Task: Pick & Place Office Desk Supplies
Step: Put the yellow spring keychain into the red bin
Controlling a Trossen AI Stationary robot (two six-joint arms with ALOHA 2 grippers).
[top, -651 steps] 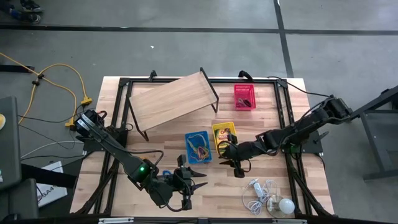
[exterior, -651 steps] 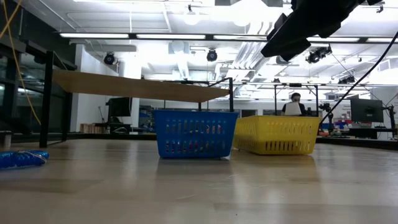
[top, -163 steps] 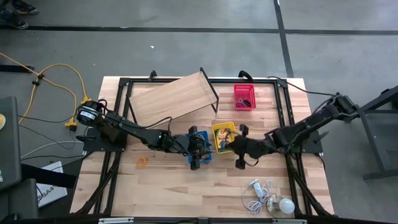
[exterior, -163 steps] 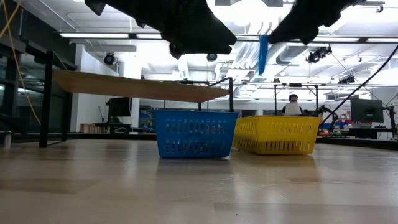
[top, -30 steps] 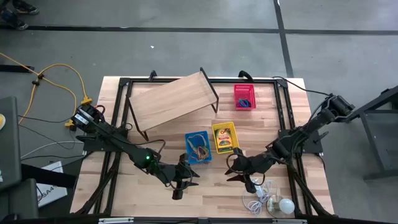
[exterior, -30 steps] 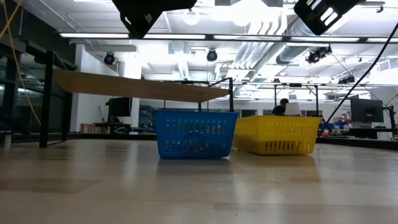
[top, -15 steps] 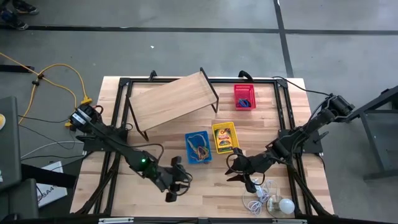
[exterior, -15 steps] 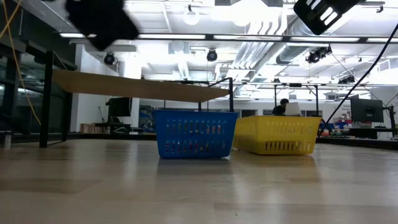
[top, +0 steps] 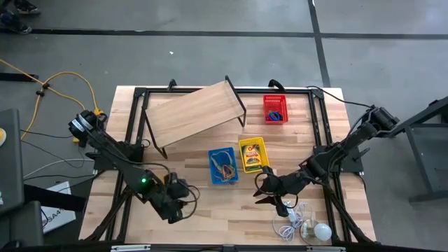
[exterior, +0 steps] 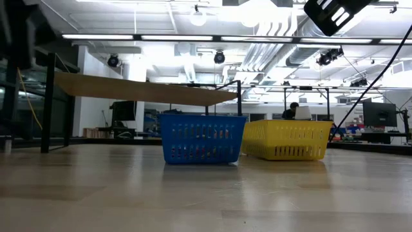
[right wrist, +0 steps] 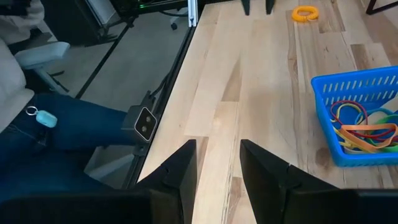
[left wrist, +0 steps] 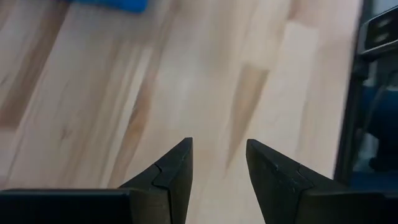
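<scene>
Left fingers [left wrist: 217,180]: spread apart, nothing between them, low over bare desk [top: 231,217] boards near the front left.
Right fingers [right wrist: 217,168]: parted with a gap, holding nothing, over the desk's front right, close to the white bulb [top: 321,231] and its cord.
Blue basket [top: 222,166]: well beyond both sets of fingers, mid-desk, with coloured rubber bands [right wrist: 364,127] inside.
Yellow basket [top: 253,155]: just beside the blue one, holding the crayon box.
Red basket [top: 274,108]: far back on the desk.
Orange band [right wrist: 305,12]: loose on the desk, far ahead of the right fingers.
</scene>
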